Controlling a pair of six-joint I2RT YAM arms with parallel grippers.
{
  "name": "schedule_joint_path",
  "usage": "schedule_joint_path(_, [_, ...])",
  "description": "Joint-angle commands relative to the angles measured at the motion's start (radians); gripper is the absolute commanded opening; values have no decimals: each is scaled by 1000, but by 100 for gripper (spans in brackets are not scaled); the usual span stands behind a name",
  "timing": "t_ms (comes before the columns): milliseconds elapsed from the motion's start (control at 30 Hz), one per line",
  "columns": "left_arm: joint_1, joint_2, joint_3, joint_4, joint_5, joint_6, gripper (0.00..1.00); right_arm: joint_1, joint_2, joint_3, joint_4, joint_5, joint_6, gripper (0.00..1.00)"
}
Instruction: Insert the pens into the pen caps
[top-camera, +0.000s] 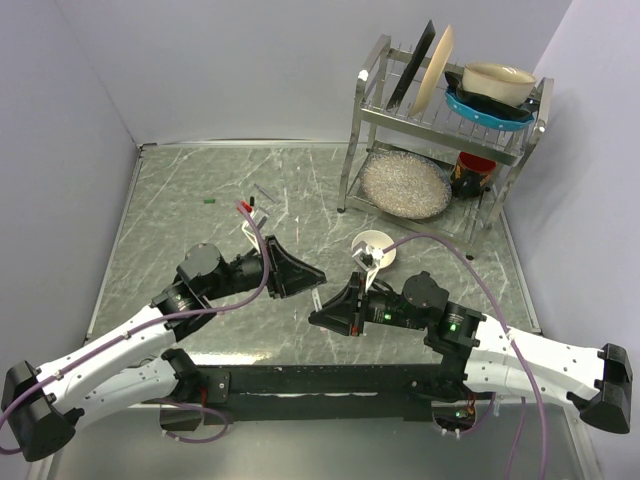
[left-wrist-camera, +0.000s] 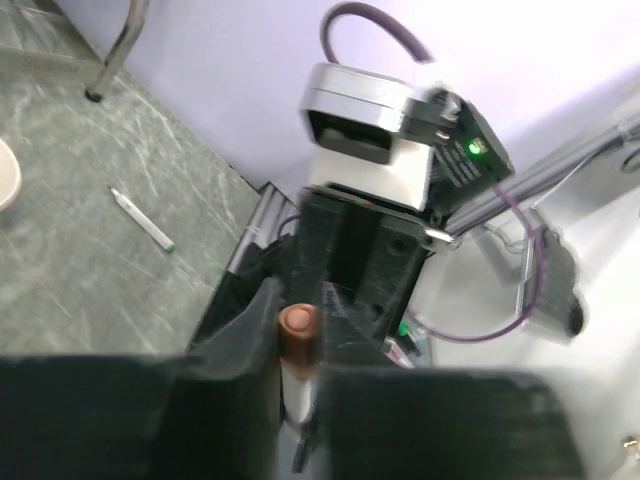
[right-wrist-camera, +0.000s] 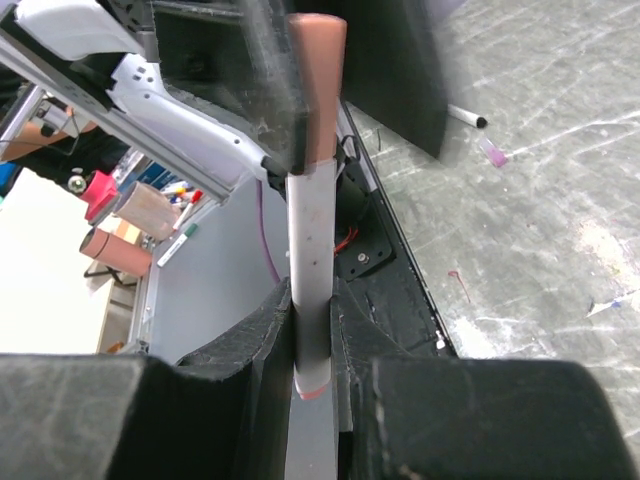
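Left gripper (left-wrist-camera: 298, 345): jaws drawn in on the pinkish cap (right-wrist-camera: 318, 80), one pad on each side, held in the air between the two arms above the table (top-camera: 200, 200).
Cap sits on the end of the white pen (right-wrist-camera: 310, 250). Cannot tell whether it is fully seated.
Right gripper (right-wrist-camera: 312, 335): clamped on the barrel low down, near the pen's pink tail end.

Risks, as judged:
- If the arms push off-axis, the cap could cock or jam.
- The barrel looks smooth and glossy. A hard push may slide it through the right pads instead of driving it into the cap.
- If either side lets go too soon, the pen drops and rolls.

Materials:
- Cap: a short matte tube with a flat end.
- Barrel: a slim, round plastic cylinder.
- Table: hard marbled grey-green stone finish, slightly shiny.
- Loose on the table: a green-ended pen (left-wrist-camera: 140, 218), a black-tipped pen (right-wrist-camera: 465, 116), and a small pink cap (right-wrist-camera: 493, 152).
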Motion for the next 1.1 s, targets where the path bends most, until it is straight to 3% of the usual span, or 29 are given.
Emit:
schedule_joint_path(0, [-1, -10, 13, 28, 3, 3, 1, 5, -22, 4, 56, 5, -5, 0])
schedule_joint_path(400, [-4, 66, -154, 338, 161, -149, 1, 0, -48, 67, 150, 225, 3, 0])
schedule_joint_path(567, [-27, 80, -196, 358, 177, -146, 1, -12, -19, 142, 121, 266, -3, 0])
schedule_joint_path(1067, [-105, 16, -266, 410, 203, -134, 1, -92, -4, 199, 303, 27, 43, 0])
